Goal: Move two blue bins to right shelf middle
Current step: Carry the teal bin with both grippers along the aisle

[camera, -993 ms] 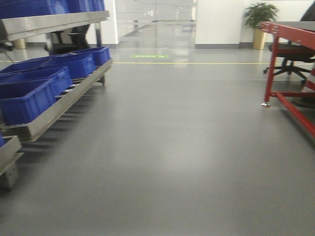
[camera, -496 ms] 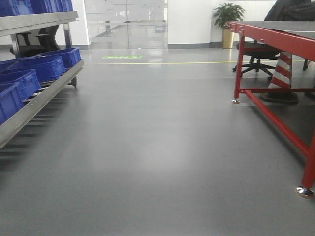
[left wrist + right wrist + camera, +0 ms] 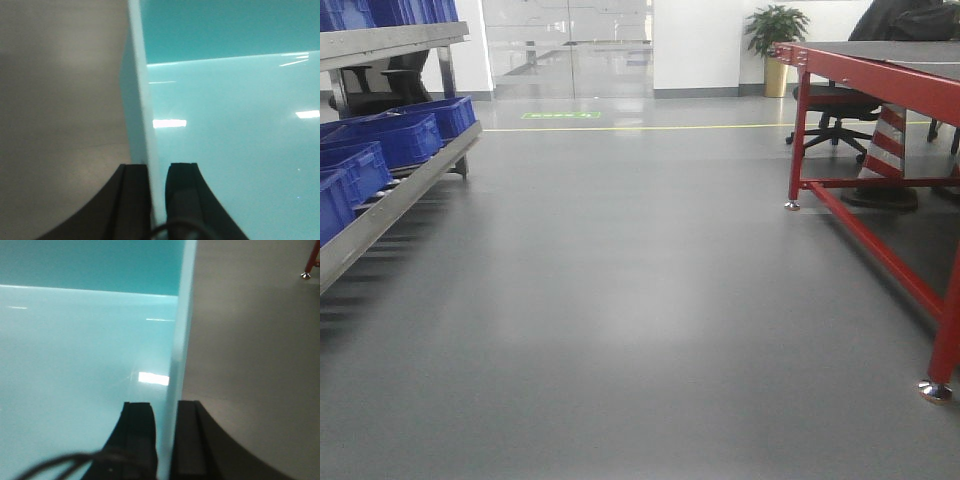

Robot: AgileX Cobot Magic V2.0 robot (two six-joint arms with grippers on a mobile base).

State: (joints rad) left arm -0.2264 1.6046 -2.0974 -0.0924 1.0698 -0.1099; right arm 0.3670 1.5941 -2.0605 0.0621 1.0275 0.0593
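A pale blue bin (image 3: 230, 140) fills the left wrist view, and my left gripper (image 3: 157, 167) is shut on its left wall, one finger inside and one outside. In the right wrist view the pale blue bin (image 3: 75, 350) shows again, with my right gripper (image 3: 165, 407) shut on its right wall. I can make out only one tub, held above grey floor. Neither bin nor grippers appear in the front view. A steel rack (image 3: 390, 210) stands at the left there; I cannot tell whether it is the right shelf.
Dark blue bins (image 3: 410, 135) line the rack's lower level, and more sit on its upper shelf (image 3: 390, 40). A red-framed table (image 3: 880, 75) stands at the right, with a striped cone (image 3: 890, 135) and an office chair (image 3: 840, 125) under it. Grey floor (image 3: 640, 300) lies between.
The front view has swung to the right. The rack slid toward the left edge and the red table came further into view, with most of the shift in the first half second.
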